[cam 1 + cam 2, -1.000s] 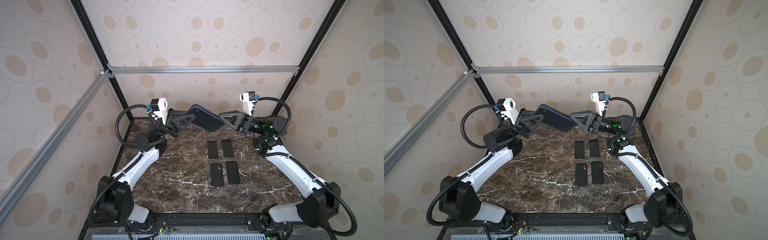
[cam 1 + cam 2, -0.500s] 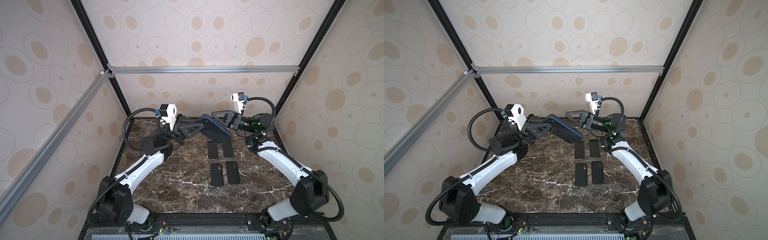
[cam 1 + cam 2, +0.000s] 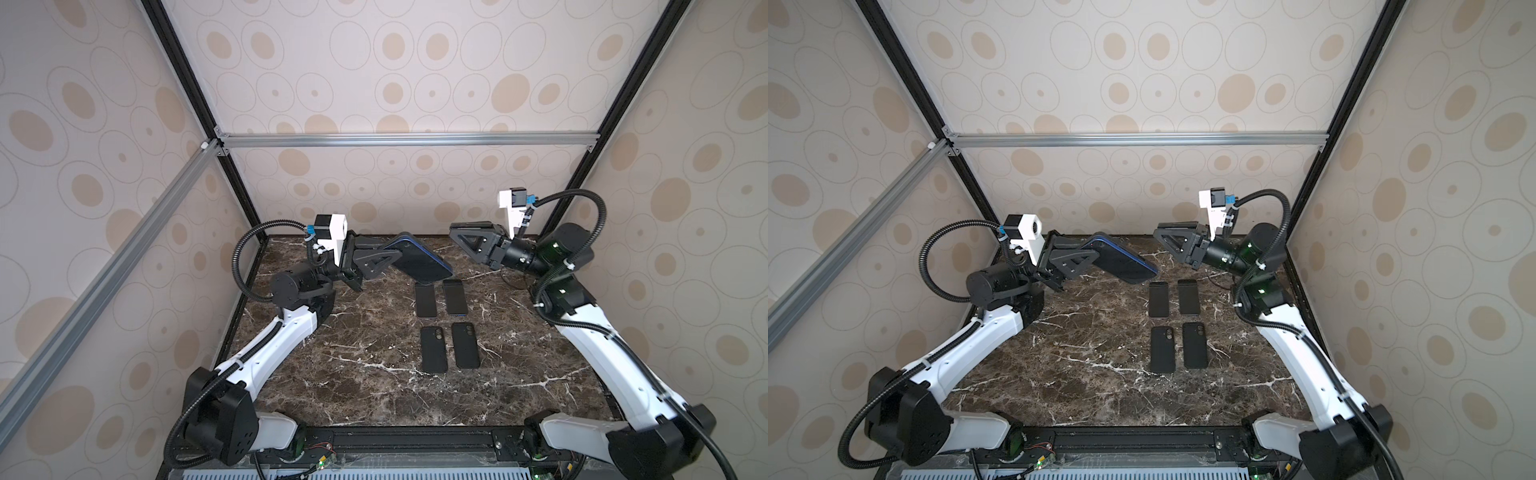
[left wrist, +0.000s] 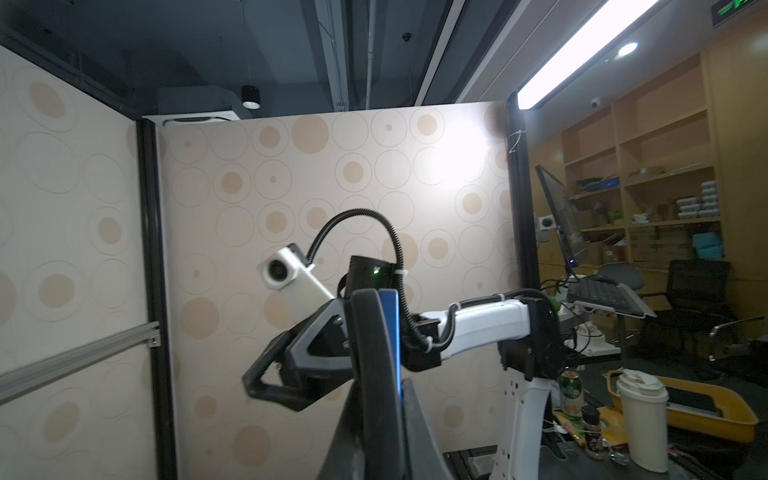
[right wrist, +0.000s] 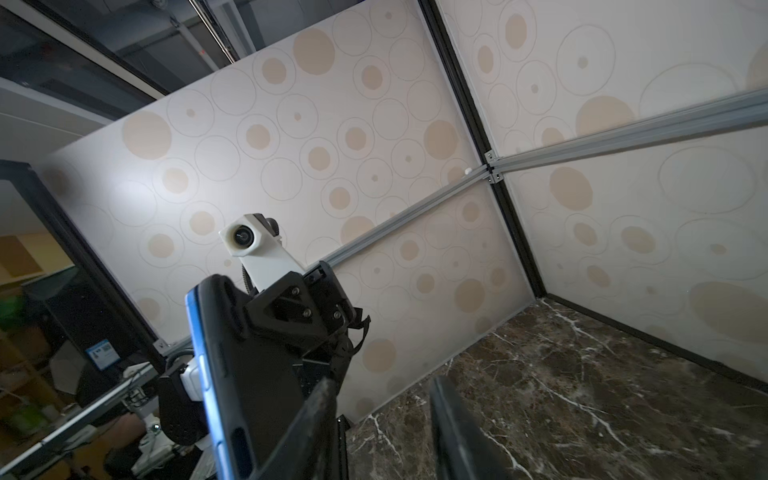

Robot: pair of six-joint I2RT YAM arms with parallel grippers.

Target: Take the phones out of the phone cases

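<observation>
In both top views the phone in its black phone case (image 3: 419, 259) (image 3: 1125, 262) hangs tilted above the back of the marble table, a blue edge showing along one side. My left gripper (image 3: 392, 254) (image 3: 1091, 253) is shut on its left end. In the left wrist view the black case (image 4: 370, 332) and blue edge (image 4: 391, 332) run straight out between the jaws of the left gripper (image 4: 380, 395). My right gripper (image 3: 454, 231) (image 3: 1158, 231) stands open to the right, apart from the phone. The right wrist view shows the right gripper (image 5: 380, 390) empty, with the phone case (image 5: 249, 374) beyond one finger.
Two bare phones (image 3: 426, 301) (image 3: 455, 297) lie screen up in the middle of the table (image 3: 353, 374). In front of them lie two empty black cases (image 3: 434, 349) (image 3: 465, 345). Patterned walls and black frame posts close in the back and sides.
My right gripper has let go of the cased phone's far end, opened and drawn back to the right. The left gripper still holds the phone, and has barely moved.
</observation>
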